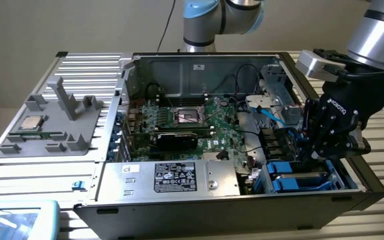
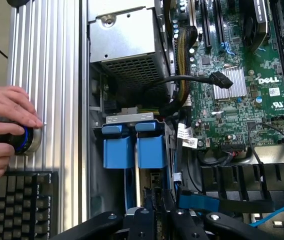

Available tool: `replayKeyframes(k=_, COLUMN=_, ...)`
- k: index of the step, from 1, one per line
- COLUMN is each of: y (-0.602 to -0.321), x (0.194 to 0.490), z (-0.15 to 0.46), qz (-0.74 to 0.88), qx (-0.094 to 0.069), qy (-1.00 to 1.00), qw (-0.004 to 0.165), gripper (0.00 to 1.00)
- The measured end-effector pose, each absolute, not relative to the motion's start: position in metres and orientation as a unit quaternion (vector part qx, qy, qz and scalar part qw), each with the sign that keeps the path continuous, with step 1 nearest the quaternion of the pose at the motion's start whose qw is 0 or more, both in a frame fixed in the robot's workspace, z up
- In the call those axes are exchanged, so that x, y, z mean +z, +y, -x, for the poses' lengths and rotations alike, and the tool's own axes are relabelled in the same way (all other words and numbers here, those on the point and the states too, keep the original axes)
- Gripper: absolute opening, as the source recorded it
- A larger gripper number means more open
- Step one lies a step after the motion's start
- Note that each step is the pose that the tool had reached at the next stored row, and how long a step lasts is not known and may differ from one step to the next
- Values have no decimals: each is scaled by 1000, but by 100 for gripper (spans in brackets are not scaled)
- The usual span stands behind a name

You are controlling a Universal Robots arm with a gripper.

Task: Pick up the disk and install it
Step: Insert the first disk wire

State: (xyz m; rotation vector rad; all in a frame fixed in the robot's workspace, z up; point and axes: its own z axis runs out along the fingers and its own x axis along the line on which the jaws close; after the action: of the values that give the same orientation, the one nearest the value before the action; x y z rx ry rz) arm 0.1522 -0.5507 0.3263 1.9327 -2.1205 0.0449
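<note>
Exterior view: one open computer case (image 1: 232, 209) lies on a slatted metal table (image 1: 18, 170) and fills the middle and right of the frame. One green motherboard (image 1: 205, 120) sits at its centre. One silver box with a black label (image 1: 175, 177) lies along the case's lower edge. At the left of the frame, one grey fixture (image 1: 52, 130) carries one small square silver chip (image 1: 32, 122). One robot arm (image 1: 379, 30) comes down from the upper right. Its one black gripper (image 1: 314, 156) reaches into the drive bay at the lower right, just above the blue drive brackets (image 1: 299, 181).

Wrist view: the two fingers (image 2: 143, 220) stand nearly closed, pinching one thin slab seen edge-on, the disk (image 2: 143, 187), which has a blue strip along its side. It stands upright in the bay, just beside two blue tabs (image 2: 151, 150). A person's fingers (image 2: 9, 107) rest on one blue-ringed knob (image 2: 27, 140) beside one black keyboard (image 2: 22, 205)
</note>
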Motion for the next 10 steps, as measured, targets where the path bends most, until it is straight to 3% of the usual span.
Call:
replayKeyframes(k=5, y=-551, x=326, z=-152, qz=-667, qx=16, qy=-732, qw=135, gripper=18)
replayKeyframes(k=6, y=-551, x=326, z=-152, qz=-667, qx=15, qy=-732, qw=135, gripper=24)
replayKeyframes(k=8, y=-551, x=327, z=-152, qz=-667, qx=16, qy=-732, qw=135, gripper=24)
replayKeyframes(k=9, y=-551, x=327, z=-152, qz=-667, qx=16, qy=-732, qw=135, gripper=31)
replayKeyframes(k=10, y=-551, x=328, z=-152, qz=-667, qx=16, qy=-732, qw=135, gripper=31)
